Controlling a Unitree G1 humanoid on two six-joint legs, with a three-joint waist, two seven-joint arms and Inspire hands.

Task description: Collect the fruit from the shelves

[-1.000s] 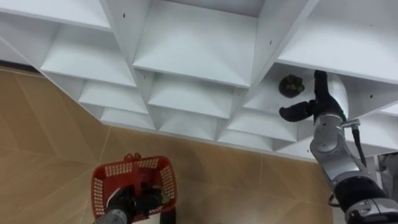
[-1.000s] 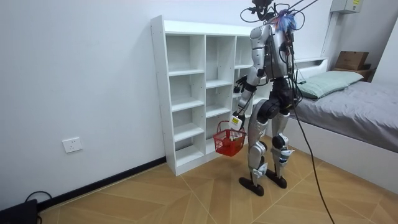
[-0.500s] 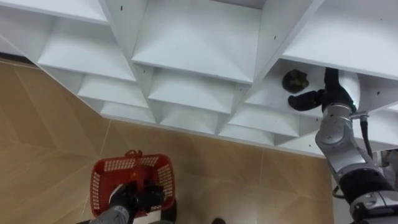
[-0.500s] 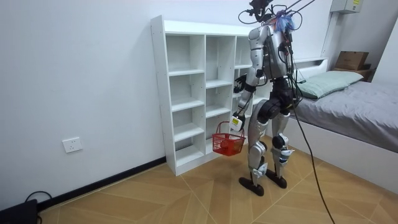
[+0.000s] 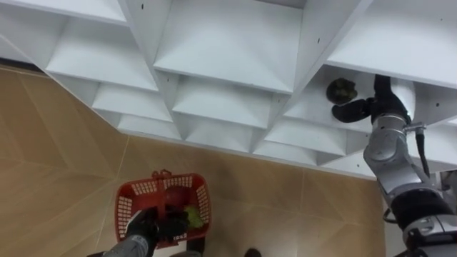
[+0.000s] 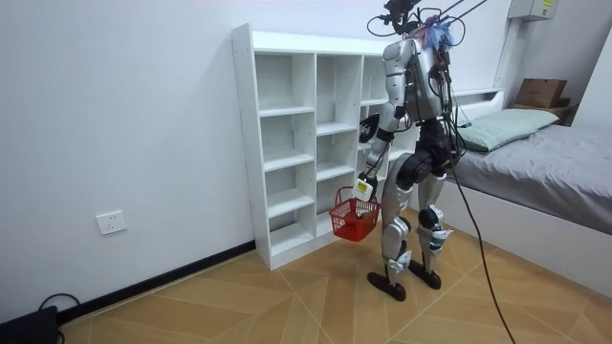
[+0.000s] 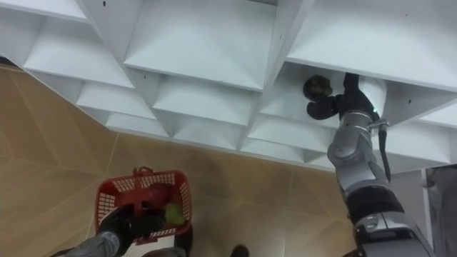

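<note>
In a closet (image 5: 228, 71) compartment on its right side, a dark fruit (image 5: 341, 91) lies just beside the right hand (image 5: 378, 107); its fingers are straight, thumb spread below the fruit; below the closet, the left hand (image 5: 146, 225) has its fingers curled round the handle of a red basket (image 5: 125, 207) holding a red fruit (image 7: 158, 196) and a green fruit (image 5: 193, 216).

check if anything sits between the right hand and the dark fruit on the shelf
Nothing visible does. The right hand is in the same shelf compartment as the dark fruit, thumb close beside it. The left hand grips the handle of the red basket below.
</note>
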